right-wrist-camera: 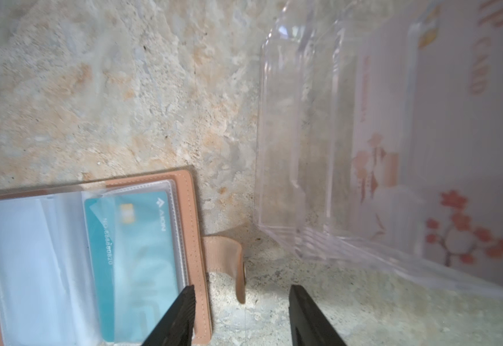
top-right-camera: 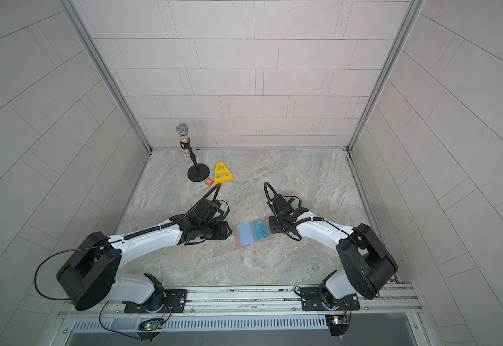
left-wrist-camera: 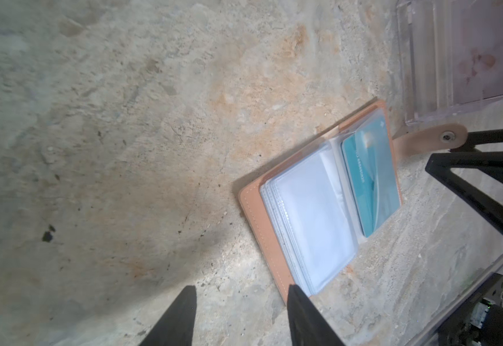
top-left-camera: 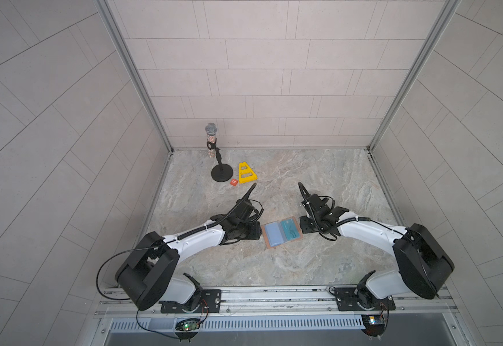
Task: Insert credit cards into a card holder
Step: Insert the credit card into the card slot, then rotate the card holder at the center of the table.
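I count, left to right: one left gripper (left-wrist-camera: 241, 290), jaws apart, empty; one card holder (left-wrist-camera: 257, 209) open flat between the grippers, one teal card (left-wrist-camera: 370, 182) sleeved in its right page; one right gripper (right-wrist-camera: 242, 289), jaws apart, empty. Beside it one clear stand (right-wrist-camera: 289, 119) holds one pale picture card (right-wrist-camera: 453, 179).

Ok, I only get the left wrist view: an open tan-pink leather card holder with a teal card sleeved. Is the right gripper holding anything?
Observer: No; the right wrist view shows the right gripper open and empty, near the strap tab of the tan-pink card holder.
Operator: Any cards outside it?
Observer: One pale card with red blossoms, inside the clear plastic stand.
Operator: Other clutter?
Observer: In both top views, a microphone on a black stand, a yellow triangular frame and a small orange square tile.
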### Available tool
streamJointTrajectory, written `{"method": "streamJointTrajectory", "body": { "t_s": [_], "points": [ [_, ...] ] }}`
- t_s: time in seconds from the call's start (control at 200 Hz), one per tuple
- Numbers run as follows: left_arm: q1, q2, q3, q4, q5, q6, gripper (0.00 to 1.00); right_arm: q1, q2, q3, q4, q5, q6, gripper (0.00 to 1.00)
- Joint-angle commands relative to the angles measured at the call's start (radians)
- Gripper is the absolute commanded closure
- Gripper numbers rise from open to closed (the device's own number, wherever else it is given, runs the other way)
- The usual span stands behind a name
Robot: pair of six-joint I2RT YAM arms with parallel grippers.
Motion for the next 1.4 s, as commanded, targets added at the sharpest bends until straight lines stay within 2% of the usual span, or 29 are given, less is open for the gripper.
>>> {"method": "streamJointTrajectory", "body": {
  "t_s": [0.0, 0.255, 0.415, 0.751, 0.956, 1.131, 1.396],
  "points": [
    [0.002, 0.014, -0.026, 0.096, 0.05, -0.036, 0.44, -0.008, 0.012, 0.009, 0.003, 0.005, 0.005, 0.48],
    [0.002, 0.023, -0.046, 0.129, 0.068, -0.05, 0.44, -0.008, 0.073, 0.031, 0.03, -0.026, 0.002, 0.6],
    [0.002, 0.028, -0.057, 0.14, 0.082, -0.051, 0.44, -0.008, 0.09, 0.035, 0.047, -0.043, -0.005, 0.75],
    [0.002, 0.001, -0.059, 0.104, 0.058, -0.038, 0.44, -0.01, 0.116, 0.054, 0.056, -0.038, -0.022, 0.77],
    [0.002, -0.01, -0.068, 0.089, 0.038, -0.035, 0.42, -0.01, 0.1, 0.033, 0.052, -0.064, -0.017, 1.0],
    [0.001, -0.023, -0.083, 0.098, 0.044, -0.036, 0.32, -0.01, 0.043, -0.013, 0.02, -0.081, -0.009, 1.0],
    [0.0, 0.013, -0.105, 0.186, 0.103, -0.058, 0.32, -0.008, -0.015, -0.097, 0.002, -0.107, -0.01, 1.0]
  ]
}}
